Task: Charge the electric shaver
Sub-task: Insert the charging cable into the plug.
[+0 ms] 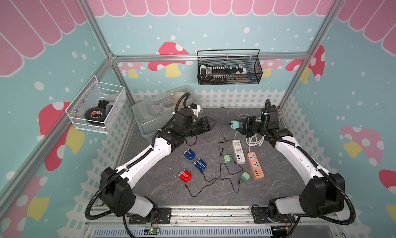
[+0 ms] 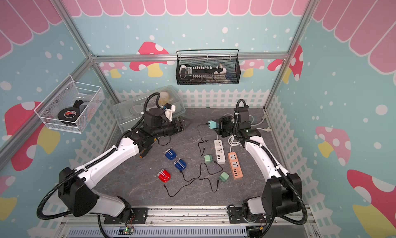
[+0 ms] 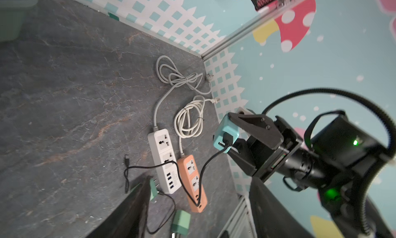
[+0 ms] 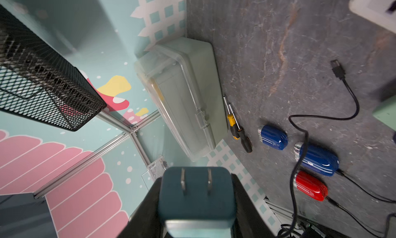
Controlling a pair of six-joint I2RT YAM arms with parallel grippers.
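Observation:
Three small shavers lie mid-table in both top views: a blue shaver [image 1: 189, 154], a second blue one [image 1: 200, 164] with a black cable at its end, and a red shaver [image 1: 185, 176]. My right gripper [image 1: 241, 126] is shut on a teal charger adapter [image 1: 235, 124] [image 4: 196, 196], held above the table with its two prongs facing outward. A black cable [image 3: 201, 179] hangs from the adapter, and its free plug [image 3: 127, 156] lies on the table. My left gripper [image 1: 211, 122] [image 3: 199, 222] hovers open and empty, apart from the adapter.
A white power strip [image 1: 239, 151] and an orange one [image 1: 255, 165] lie at the right with coiled cords. Two green adapters [image 1: 227, 158] [image 1: 245, 177] lie beside them with cables. A clear plastic box [image 1: 150, 117] stands back left, a screwdriver [image 4: 237, 129] beside it. Wire baskets [image 1: 229, 68] hang on the walls.

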